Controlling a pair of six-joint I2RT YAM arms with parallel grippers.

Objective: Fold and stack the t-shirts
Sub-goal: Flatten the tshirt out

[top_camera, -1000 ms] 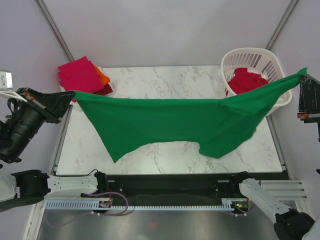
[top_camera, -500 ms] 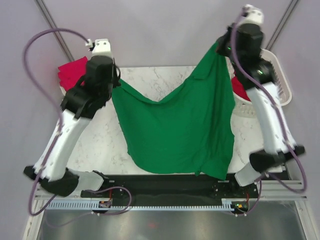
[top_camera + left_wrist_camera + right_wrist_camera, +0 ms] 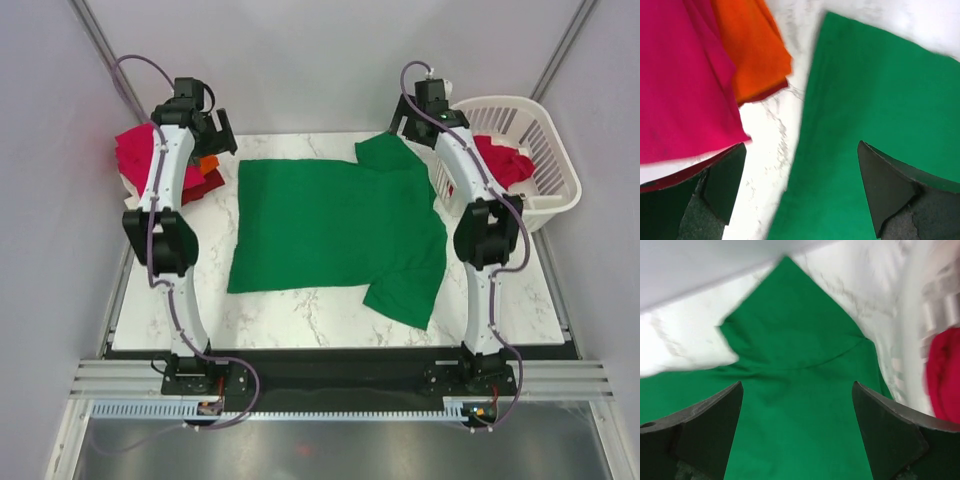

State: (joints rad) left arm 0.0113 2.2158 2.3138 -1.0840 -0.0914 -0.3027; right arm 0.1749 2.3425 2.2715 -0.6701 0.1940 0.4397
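The bright green t-shirt [image 3: 340, 225] lies spread flat on the marble table [image 3: 300, 320], one sleeve at the far right corner and the other at the near right. My left gripper [image 3: 220, 138] hangs open over its far left corner [image 3: 875, 100], gripping nothing. My right gripper [image 3: 405, 125] hangs open over the far sleeve [image 3: 795, 365], also gripping nothing. In the wrist views the left gripper [image 3: 801, 145] and right gripper [image 3: 797, 385] show wide jaws with only cloth below. Folded magenta [image 3: 140, 150], orange [image 3: 207, 162] and dark red [image 3: 205, 182] t-shirts are stacked at the far left.
A white slatted laundry basket [image 3: 555, 190] stands at the far right corner with a red t-shirt [image 3: 505, 160] inside. The basket wall [image 3: 935, 305] is just right of my right gripper. Grey walls close in the far side.
Both grippers held the green t-shirt stretched in the air, swung it toward the far side and laid it flat. Both jaws have opened and let it go.
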